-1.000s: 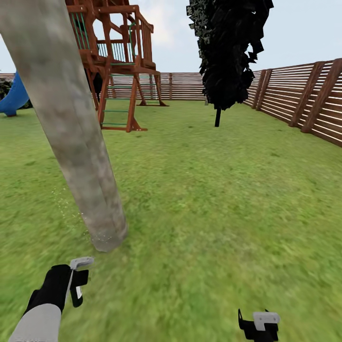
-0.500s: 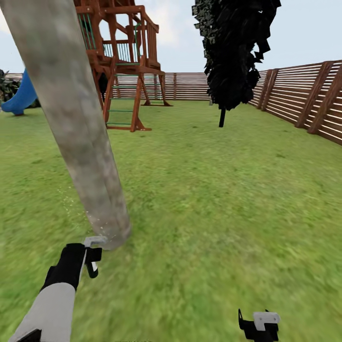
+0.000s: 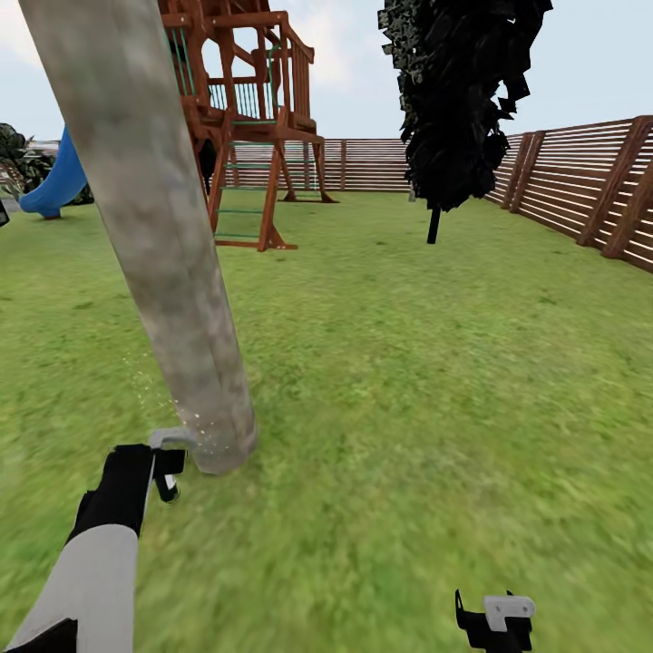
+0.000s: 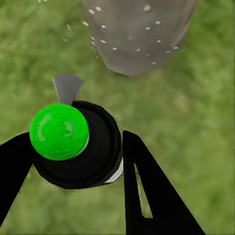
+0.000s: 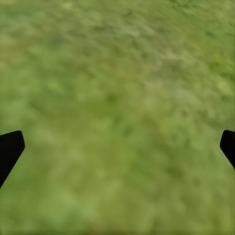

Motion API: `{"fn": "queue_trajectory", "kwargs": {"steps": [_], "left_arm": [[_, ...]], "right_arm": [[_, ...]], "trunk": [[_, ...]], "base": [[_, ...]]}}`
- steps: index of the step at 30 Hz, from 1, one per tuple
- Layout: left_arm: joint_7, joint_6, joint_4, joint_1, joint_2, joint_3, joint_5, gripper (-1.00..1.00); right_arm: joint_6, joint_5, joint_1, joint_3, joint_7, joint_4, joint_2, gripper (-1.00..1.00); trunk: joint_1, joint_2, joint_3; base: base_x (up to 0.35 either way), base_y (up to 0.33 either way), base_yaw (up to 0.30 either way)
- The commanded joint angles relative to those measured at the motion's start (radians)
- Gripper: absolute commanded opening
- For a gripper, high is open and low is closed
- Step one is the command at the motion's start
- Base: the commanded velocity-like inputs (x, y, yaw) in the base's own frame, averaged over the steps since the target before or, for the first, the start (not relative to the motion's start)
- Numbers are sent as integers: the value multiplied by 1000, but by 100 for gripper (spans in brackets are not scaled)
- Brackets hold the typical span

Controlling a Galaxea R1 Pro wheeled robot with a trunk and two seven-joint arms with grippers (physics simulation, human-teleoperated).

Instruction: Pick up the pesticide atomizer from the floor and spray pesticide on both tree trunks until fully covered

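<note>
Head view gives me a wide lawn with a brown slat fence running from 12 to 3 o'clock, a wooden play tower with a blue slide toward 11 o'clock, and a dark narrow conifer near 1 o'clock. Nothing stands between my left arm and the tree trunk, a mottled grey-beige column leaning up from the grass at about 11 o'clock. My left gripper sits just beside the trunk's base, at roughly 8 o'clock from it, and its fingers are clamped on the pesticide atomizer, a black bottle with a bright green cap and a grey nozzle that points at the trunk. Fine white specks of pesticide dot the lower trunk and drift over the grass beside it. My right gripper hangs low at 5 o'clock, well apart from the tree, its fingers spread wide over bare grass. I can read no label or writing on the bottle.
</note>
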Motion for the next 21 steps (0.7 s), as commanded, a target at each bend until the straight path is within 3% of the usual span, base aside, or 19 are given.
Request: {"fn": "queue_trajectory", "kwargs": {"steps": [1, 6, 8, 10, 13, 14, 16, 19, 21], "left_arm": [[-1, 1, -11, 2, 6, 2, 4, -100], [-3, 2, -43, 3, -4, -5, 3, -100], [-3, 2, -45, -5, -26, -9, 3, -100], [-3, 17, -65, -23, -49, -47, 3, -100], [-8, 70, -128, -34, -38, -56, 4, -100], [-49, 80, -161, -35, -16, -54, 4, -100], [-115, 85, -181, -30, -4, -58, 3, -100], [-145, 92, -189, -31, -15, -71, -1, -100], [-147, 107, -189, -28, -20, -121, -5, -100]], "right_arm": [[0, 0, 0, 0, 0, 0, 0, 100], [0, 0, 0, 0, -1, 0, 0, 100], [0, 0, 0, 0, 0, 0, 0, 100], [0, 1, 0, 0, 0, 0, 0, 100], [0, 1, 0, 0, 0, 0, 0, 100], [0, 0, 0, 0, 0, 0, 0, 100], [0, 0, 0, 0, 0, 0, 0, 100], [0, 0, 0, 0, 0, 0, 0, 100], [0, 0, 0, 0, 0, 0, 0, 100]], "trunk": [[0, 0, 0], [0, 0, 0], [0, 0, 0], [0, 0, 0], [0, 0, 0], [0, 0, 0], [0, 0, 0], [0, 0, 0], [0, 0, 0]], "base": [[0, 0, 0], [-147, 0, 0], [-70, 0, 0], [-11, 0, 0], [-2, 0, 0], [0, 0, 0], [0, 0, 0], [0, 0, 30], [0, 0, 216]]}}
